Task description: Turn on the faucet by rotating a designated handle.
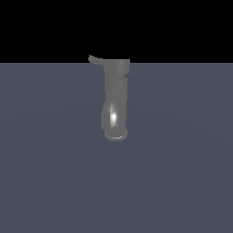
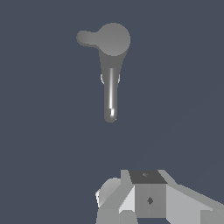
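The faucet (image 1: 114, 98) is a grey glossy column with a wider cap on top and a rounded ring end with a bright highlight low down. The handle (image 1: 95, 59) is a thin curved lever sticking out of the cap toward the exterior view's left. In the wrist view I look down on the round cap (image 2: 113, 39), with the handle (image 2: 85, 38) sticking out of its side and the spout (image 2: 110, 96) running toward me. My gripper (image 2: 144, 192) shows only as white and grey blocks at the picture's edge, well apart from the faucet and touching nothing. It is out of the exterior view.
The faucet stands on a flat blue-grey surface (image 1: 182, 173) that fills the wrist view's background and most of the exterior view. A black background lies behind it in the exterior view.
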{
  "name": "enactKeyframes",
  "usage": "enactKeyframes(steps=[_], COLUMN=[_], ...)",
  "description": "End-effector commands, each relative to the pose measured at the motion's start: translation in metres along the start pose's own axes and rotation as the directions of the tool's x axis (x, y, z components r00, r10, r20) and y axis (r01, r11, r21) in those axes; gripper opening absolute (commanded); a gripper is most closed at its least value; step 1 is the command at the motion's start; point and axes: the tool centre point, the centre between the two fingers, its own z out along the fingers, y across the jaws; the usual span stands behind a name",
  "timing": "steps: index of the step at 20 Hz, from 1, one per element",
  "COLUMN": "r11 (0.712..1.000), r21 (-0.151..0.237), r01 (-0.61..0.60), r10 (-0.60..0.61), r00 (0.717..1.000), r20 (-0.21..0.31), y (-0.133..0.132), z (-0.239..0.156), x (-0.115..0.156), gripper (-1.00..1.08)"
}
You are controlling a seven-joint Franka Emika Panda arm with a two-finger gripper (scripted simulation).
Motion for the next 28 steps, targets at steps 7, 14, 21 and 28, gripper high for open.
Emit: enactKeyframes(steps=[7,14,21,28], r11=[0.986,0.945,0.878,0.786], r21=[0.006,0.01,0.011,0.009], r01=[-0.165,-0.326,-0.478,-0.618], r10=[0.165,0.325,0.478,0.618], r00=[0.986,0.946,0.878,0.786], r20=[0.004,0.011,0.018,0.025], y=[-0.006,-0.013,-0.021,-0.03], z=[0.008,0.019,0.034,0.051], x=[0.033,0.066,0.099,0.131], gripper=[-1.0,-1.0,-1.0,-1.0])
